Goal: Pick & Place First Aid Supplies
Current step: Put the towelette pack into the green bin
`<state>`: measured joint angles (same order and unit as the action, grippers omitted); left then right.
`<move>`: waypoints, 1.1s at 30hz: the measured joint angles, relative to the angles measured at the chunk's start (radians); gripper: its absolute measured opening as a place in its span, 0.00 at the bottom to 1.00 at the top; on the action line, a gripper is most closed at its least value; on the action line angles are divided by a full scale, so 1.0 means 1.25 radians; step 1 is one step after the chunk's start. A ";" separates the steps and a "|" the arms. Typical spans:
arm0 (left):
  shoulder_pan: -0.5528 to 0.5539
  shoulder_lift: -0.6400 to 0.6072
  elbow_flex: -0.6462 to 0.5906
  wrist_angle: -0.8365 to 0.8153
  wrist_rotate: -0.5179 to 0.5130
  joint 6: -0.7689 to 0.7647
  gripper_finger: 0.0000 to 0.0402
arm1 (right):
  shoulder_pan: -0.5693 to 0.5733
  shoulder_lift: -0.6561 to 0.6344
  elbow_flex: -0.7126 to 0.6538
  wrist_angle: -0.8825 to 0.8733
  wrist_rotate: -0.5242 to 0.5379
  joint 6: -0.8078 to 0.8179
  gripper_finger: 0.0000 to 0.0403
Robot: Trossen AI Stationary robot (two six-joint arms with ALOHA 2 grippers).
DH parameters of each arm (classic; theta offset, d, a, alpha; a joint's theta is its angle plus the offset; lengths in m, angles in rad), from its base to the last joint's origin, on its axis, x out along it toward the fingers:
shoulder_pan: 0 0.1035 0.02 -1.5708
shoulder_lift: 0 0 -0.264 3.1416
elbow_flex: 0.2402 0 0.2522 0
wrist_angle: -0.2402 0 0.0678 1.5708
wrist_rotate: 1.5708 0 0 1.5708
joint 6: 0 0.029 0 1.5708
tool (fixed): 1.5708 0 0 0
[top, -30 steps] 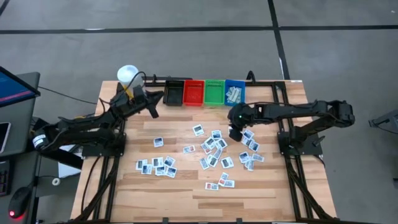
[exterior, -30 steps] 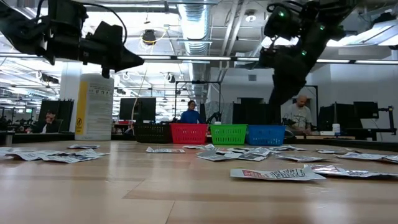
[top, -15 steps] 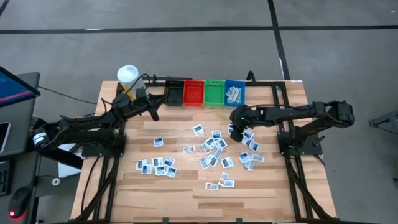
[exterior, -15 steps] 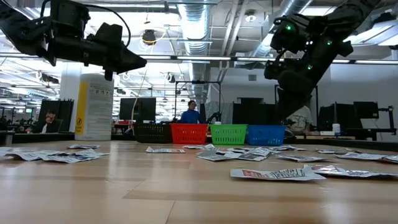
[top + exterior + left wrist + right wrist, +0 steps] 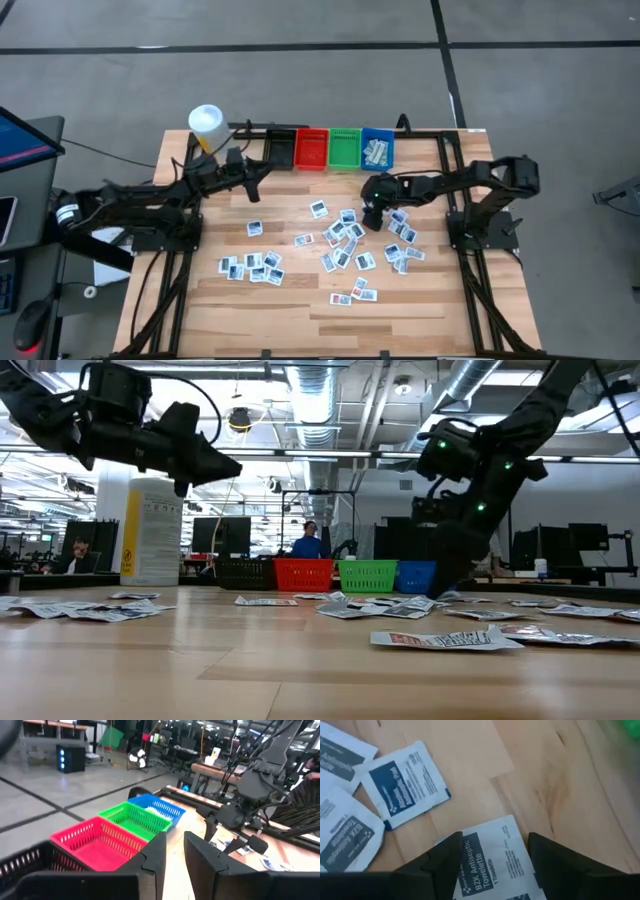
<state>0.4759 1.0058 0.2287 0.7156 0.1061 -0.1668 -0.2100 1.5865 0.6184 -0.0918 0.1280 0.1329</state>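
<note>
right gripper (image 5: pixel 492 857) spread over flat white antiseptic towelette packet (image 5: pixel 492 855) | we judge it light, thin, slippery; pinch one edge | left gripper (image 5: pixel 172 852) narrowly parted, empty

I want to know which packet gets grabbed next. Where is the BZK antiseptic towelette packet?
In the right wrist view, the BZK antiseptic towelette packet lies flat on the wooden table, between the right end effector's open fingers.

flat white first aid packets (image 5: pixel 345 240) scattered on table, some in blue bin (image 5: pixel 377 150)
</note>
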 joint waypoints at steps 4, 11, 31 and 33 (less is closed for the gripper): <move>0.000 0.021 0.000 0.002 0.000 -0.026 0.17 | 0.000 0.041 0.000 0.027 0.000 0.002 0.55; 0.000 0.030 0.000 0.002 0.000 -0.041 0.17 | 0.000 0.064 0.000 0.027 -0.014 0.012 0.47; 0.000 0.030 0.000 0.002 0.000 -0.038 0.16 | 0.001 0.025 -0.005 0.034 -0.020 0.015 0.27; 0.000 0.030 0.000 0.002 0.000 -0.038 0.16 | 0.001 0.002 -0.006 0.033 -0.020 0.015 0.27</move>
<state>0.4759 1.0428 0.2287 0.7177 0.1062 -0.2148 -0.2089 1.5889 0.6114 -0.0507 0.1028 0.1513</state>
